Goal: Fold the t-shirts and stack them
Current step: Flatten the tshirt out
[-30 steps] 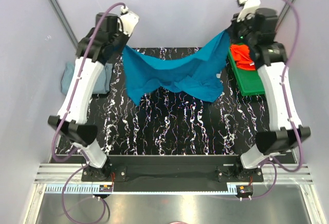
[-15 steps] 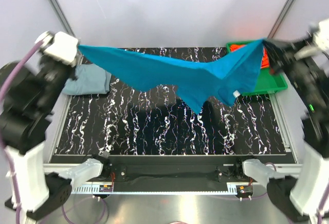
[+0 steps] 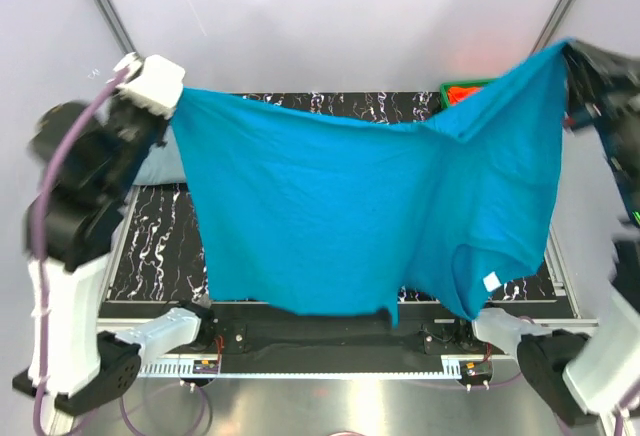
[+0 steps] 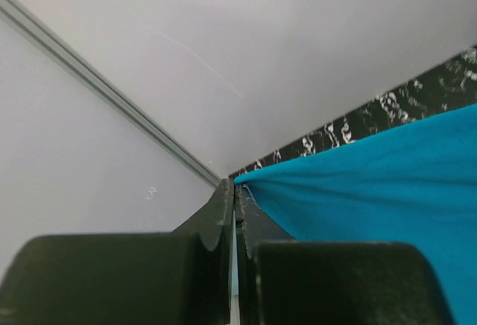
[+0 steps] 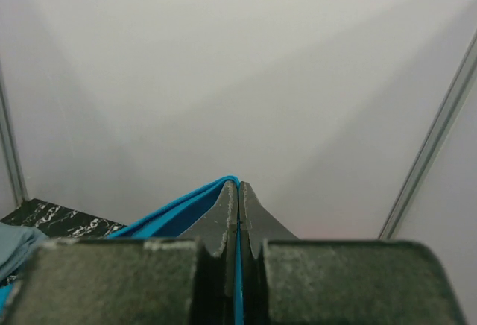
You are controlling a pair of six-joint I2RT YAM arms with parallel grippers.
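Black marbled surface (image 3: 155,246) lies mostly hidden behind the teal t-shirt (image 3: 350,206), bunched a second ago, now hanging spread below and between the left claw (image 4: 235,194) and right claw (image 5: 238,191), each pinched shut on a top corner. Opened out, it looks ready for laying down to fold.

Pinches teal-blue t-shirt (image 3: 350,206) at both top corners with left gripper (image 3: 178,97) and right gripper (image 3: 572,49), holds it spread above black marbled table (image 3: 158,246), hides most of green tray (image 3: 446,87).
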